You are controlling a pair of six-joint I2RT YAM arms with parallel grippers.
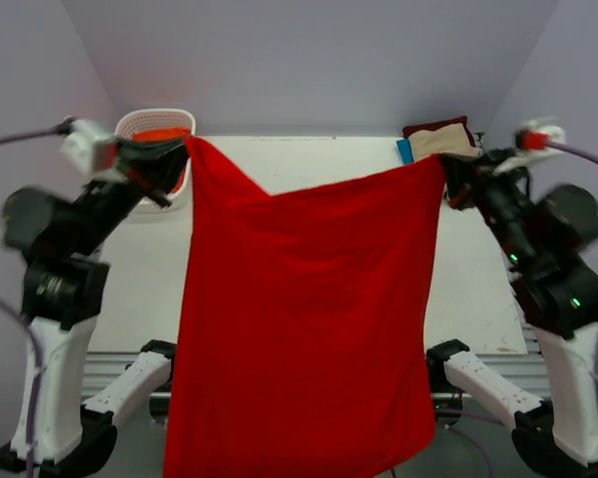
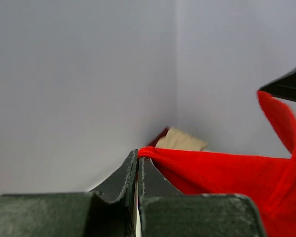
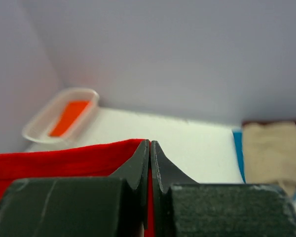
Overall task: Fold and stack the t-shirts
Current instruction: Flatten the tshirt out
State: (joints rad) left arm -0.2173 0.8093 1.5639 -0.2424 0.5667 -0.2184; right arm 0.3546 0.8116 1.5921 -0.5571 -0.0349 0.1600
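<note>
Two arms raised and spread wide, left pincer (image 1: 183, 149) and right pincer (image 1: 447, 167) each clamped on a top corner of the red t-shirt (image 1: 304, 319), which hangs as a flat sheet above the desk (image 1: 468, 289); right wrist view looks into the white basket (image 3: 38, 127) holding the orange shirt (image 3: 69, 116), with the beige shirt (image 3: 271, 148) folded at the desk's far right corner.

Both arms raised, elbows bent outward. Left gripper (image 1: 182, 151) sits upper left of the top view, right gripper (image 1: 448, 169) upper right. Each has its jaws pinched closed on a red t-shirt (image 1: 309, 319) corner. Wrists seem roughly level, though blurred.
</note>
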